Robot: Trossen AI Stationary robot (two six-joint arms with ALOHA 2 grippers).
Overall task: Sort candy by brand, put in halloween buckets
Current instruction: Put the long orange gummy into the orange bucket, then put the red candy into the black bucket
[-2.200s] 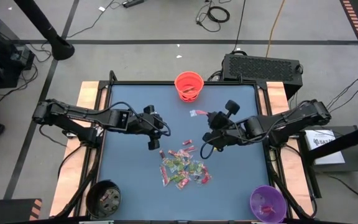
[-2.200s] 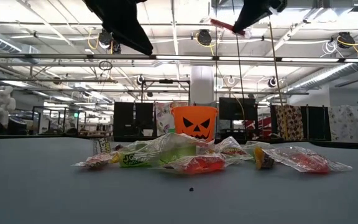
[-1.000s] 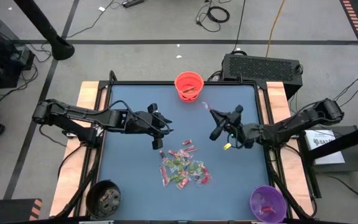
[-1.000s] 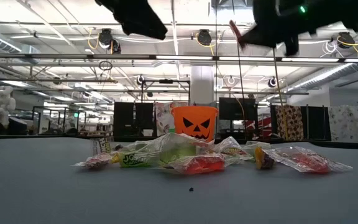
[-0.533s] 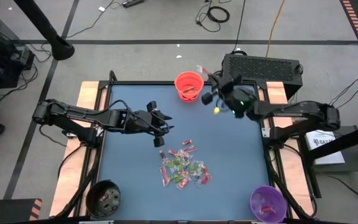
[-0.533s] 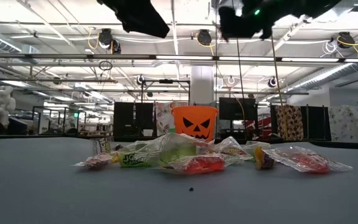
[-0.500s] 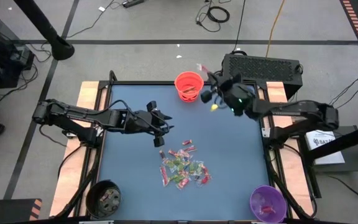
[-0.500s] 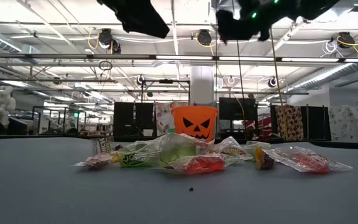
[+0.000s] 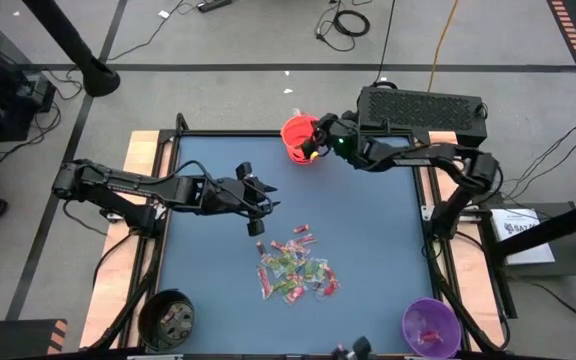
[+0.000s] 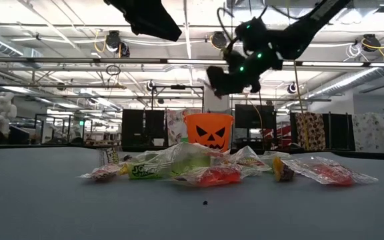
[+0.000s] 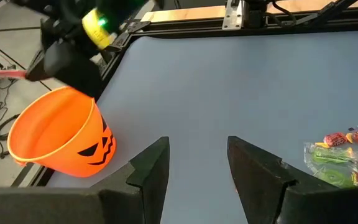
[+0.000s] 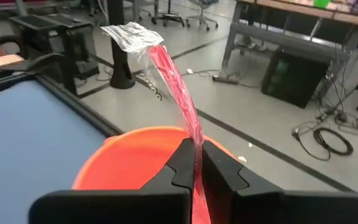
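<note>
My right gripper (image 9: 315,137) hangs over the orange bucket (image 9: 299,135) at the table's far edge, shut on a long red candy (image 12: 173,87) in a clear wrapper. The same gripper (image 11: 67,59) and orange bucket (image 11: 55,134) show in the left wrist view. My left gripper (image 9: 260,215) stands open and empty above the table's middle, a little left of and beyond the candy pile (image 9: 296,265). The pile lies flat on the blue table top. The black bucket (image 9: 168,318) and the purple bucket (image 9: 430,327) stand at the near corners, each with sweets inside. My right gripper pinches the red candy between its two fingers, at a place partway along its red body (image 12: 196,146). The fingers come from the table's right, slanting slightly down. The candy is lifted clear, and its crinkled clear end (image 12: 132,34) sticks out past the fingertips above the orange bucket (image 12: 135,155).
The orange bucket (image 10: 209,131) stands behind the candy pile (image 10: 199,167) in the low view. Bare blue table top (image 9: 208,270) lies to the left and right of the pile. Wooden side rails (image 9: 143,150) border the table, and a black box (image 9: 423,105) stands beyond its far right corner.
My right gripper has carried the red candy from the right middle of the table toward the far edge and leftward, until it came over the orange bucket. It has also turned to point left at the bucket. It stays shut on the candy.
</note>
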